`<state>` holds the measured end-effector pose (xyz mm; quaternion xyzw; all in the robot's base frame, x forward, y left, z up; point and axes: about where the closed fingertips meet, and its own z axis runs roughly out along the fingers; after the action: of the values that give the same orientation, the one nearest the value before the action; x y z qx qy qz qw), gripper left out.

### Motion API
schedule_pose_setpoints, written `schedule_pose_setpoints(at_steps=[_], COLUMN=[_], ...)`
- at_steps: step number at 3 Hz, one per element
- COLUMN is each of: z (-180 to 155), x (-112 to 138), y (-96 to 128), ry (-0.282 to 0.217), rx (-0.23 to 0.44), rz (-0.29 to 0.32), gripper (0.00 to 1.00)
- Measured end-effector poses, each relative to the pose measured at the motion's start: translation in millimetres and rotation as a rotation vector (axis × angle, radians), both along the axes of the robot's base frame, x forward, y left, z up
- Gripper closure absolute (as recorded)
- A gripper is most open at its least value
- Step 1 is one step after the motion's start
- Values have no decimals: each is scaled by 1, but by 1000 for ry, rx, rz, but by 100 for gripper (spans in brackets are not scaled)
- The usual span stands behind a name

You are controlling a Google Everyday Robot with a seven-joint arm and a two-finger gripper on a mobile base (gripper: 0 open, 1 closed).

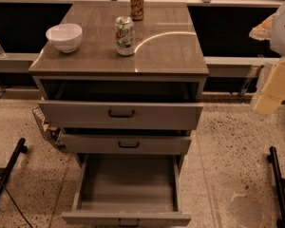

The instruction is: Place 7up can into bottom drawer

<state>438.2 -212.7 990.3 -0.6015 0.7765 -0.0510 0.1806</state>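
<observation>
Upright, the 7up can (pixel 125 35) stands upper centre, back from the front edge of the cabinet top (pixel 173 51). The bottom drawer (pixel 126 218) lies open, lower centre. The gripper (pixel 271 90) hangs at the right edge, well apart; it is open and empty.

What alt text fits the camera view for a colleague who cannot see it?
The small white and green 7up can stands on the glossy grey-brown cabinet top, beside a round white bowl and an orange-brown can. Below, the wide grey bottom drawer is pulled out. The cream-coloured gripper hangs at the right edge, clear of the can.
</observation>
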Motion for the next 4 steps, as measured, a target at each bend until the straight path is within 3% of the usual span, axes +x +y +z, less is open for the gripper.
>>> schedule_pose_setpoints(at_steps=[2,3,4], z=[3,22,46], x=[4,36,93], y=[3,27,81], ry=[-12,-77,-179], rx=[19,108,297], rz=[-5,-10,-42], gripper=[0,0,0])
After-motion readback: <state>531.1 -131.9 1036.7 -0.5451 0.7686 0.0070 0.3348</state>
